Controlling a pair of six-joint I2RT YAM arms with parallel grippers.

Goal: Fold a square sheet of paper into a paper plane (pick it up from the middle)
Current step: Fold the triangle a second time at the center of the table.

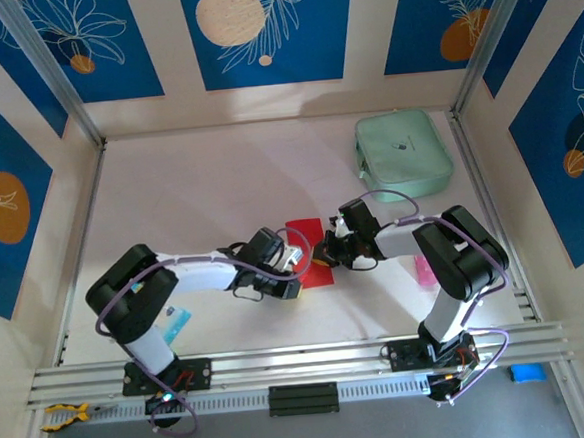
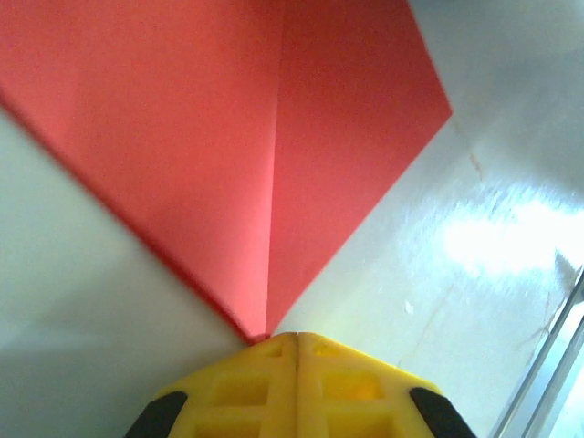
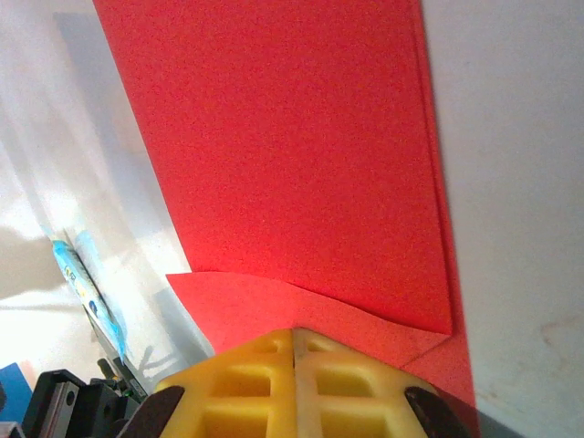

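The thin bright red square sheet of paper point(image 1: 306, 230) lies toward the near edge of the white worktop point(image 1: 199, 185), about midway between its left and right edges. It is partly folded, and both claws are set against it. The left gripper point(image 2: 297, 339) is closed, and a creased corner of the sheet is pinched in the seam between its yellow fingers. The right gripper point(image 3: 294, 333) is closed as well, at the edge of a doubled layer (whether paper is nipped there or merely pressed flat cannot be told).

The sheet is thin and is held at a corner by the left gripper. If the left arm is drawn away while the other end is pinned, a tear at that corner is to be feared. If the pinch is let go too early, the crease may spring open. The upper layer beside the right gripper is bowed, so a skewed crease could be pressed in and a lopsided plane produced. The mint-green rounded pouch point(image 1: 403, 153), near the far right corner, is well apart, and no trouble is expected from it.
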